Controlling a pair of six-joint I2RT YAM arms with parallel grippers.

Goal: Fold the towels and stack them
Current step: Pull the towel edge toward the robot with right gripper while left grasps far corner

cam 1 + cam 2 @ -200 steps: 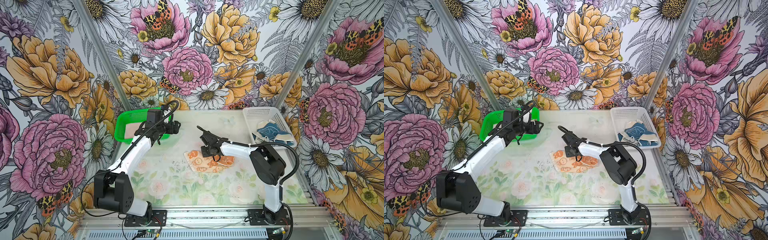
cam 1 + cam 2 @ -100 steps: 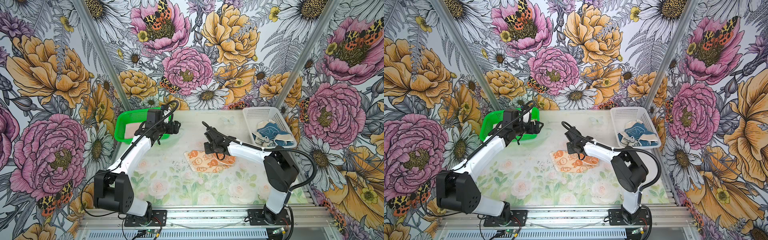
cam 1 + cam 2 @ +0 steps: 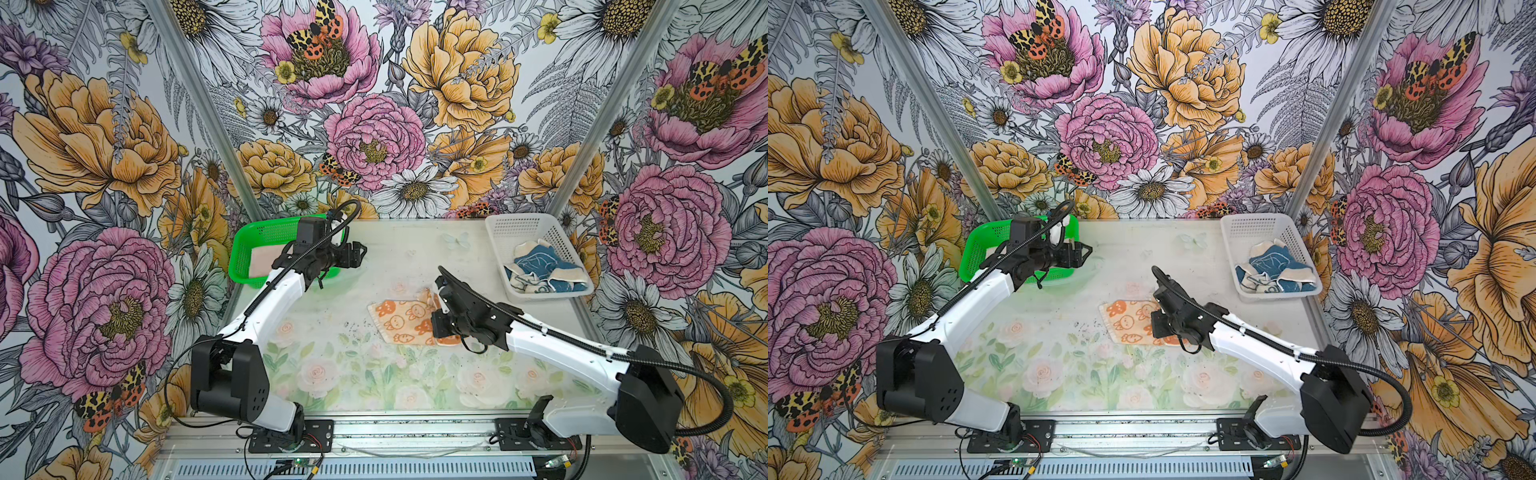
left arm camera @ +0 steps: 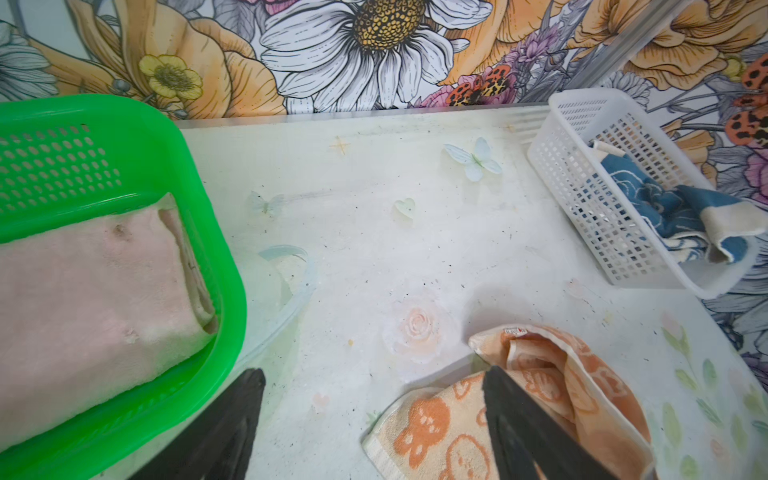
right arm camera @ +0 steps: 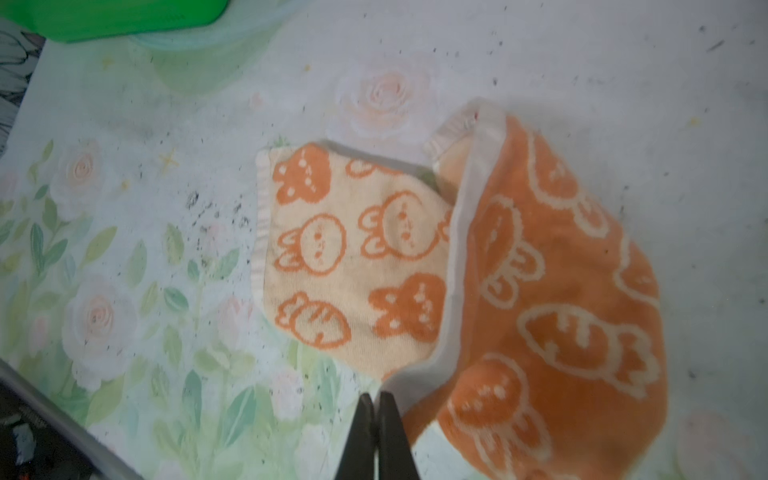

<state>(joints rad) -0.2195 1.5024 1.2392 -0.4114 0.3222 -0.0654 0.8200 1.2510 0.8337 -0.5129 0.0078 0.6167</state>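
Surface: orange towel lies mid-surface, half turned over | green basket holds folded pink towel; white basket holds crumpled blue towel | right jaws closed, pinching orange hem corner: we should carry it low, align edges, then release | left jaws open, empty, beside green basket | our top views hide the pinch.

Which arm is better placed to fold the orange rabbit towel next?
Right. On the right gripper the jaws are shut at the folded-over edge of the orange towel, though a grip is not certain. The left gripper hangs open by the green basket, apart from that towel.
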